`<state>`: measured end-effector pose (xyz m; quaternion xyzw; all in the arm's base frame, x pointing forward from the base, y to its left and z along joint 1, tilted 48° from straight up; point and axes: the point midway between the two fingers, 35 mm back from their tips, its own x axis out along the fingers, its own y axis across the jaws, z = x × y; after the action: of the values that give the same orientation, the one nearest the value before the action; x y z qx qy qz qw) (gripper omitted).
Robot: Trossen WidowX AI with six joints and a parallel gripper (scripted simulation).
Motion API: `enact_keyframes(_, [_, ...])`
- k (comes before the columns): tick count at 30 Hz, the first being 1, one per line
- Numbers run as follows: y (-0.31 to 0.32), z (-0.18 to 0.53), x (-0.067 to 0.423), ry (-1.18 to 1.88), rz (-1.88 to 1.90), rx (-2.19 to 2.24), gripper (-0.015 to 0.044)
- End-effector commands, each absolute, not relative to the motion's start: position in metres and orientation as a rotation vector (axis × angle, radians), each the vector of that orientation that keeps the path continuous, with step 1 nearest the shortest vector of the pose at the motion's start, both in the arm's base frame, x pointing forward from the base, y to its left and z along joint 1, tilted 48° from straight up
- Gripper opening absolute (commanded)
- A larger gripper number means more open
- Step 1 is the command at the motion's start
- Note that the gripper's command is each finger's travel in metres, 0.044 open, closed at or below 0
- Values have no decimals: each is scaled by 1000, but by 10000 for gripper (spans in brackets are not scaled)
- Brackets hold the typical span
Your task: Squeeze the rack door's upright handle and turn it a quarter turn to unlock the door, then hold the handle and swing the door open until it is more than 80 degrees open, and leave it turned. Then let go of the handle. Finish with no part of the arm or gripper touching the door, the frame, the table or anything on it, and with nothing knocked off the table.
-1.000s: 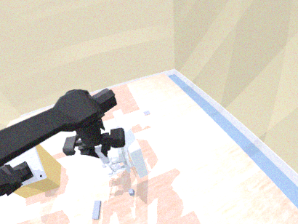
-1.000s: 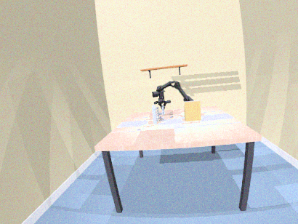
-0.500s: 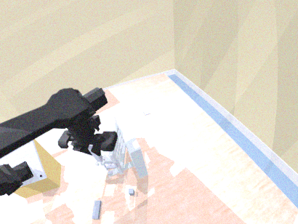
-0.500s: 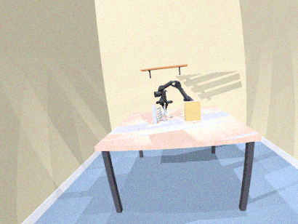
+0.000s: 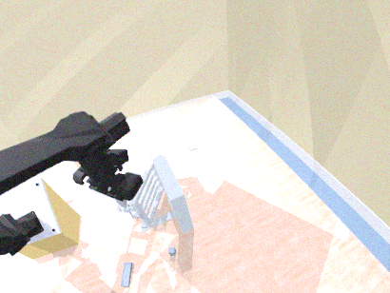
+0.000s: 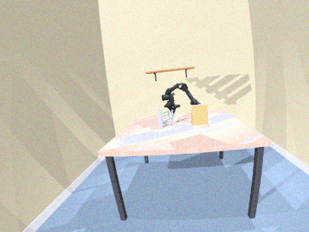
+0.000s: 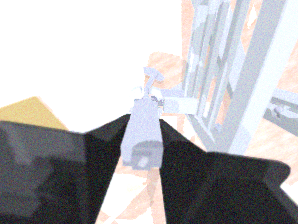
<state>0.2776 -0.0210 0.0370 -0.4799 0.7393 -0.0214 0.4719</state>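
The pale blue-grey upright handle [image 7: 142, 131] stands between the two black fingers in the wrist view. My gripper [image 7: 144, 120] [image 6: 172, 109] is shut on it; in the top view the gripper body hides the fingertips. The pale slatted rack [image 5: 176, 194] [image 6: 160, 118] [image 7: 259, 82] stands on the table [image 6: 181, 148], close beside the gripper. Small light latch parts show just beyond the handle in the wrist view. The views do not clearly separate door from frame, so the door's angle and the handle's turn cannot be told exactly.
A yellow box [image 5: 63, 209] [image 6: 200, 115] stands on the other side of the gripper from the rack. A flat blue-grey block [image 5: 126, 274] and a small blue-grey block [image 5: 171, 250] lie near the rack. An orange shelf [image 6: 169, 70] is on the wall behind.
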Motion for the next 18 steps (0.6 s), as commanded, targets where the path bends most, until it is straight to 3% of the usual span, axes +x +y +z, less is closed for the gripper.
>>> enact_keyframes(1, [-17,33,276,1787,-119,-1127,10])
enact_keyframes(18, [6,9,264,1716,-336,-942,10])
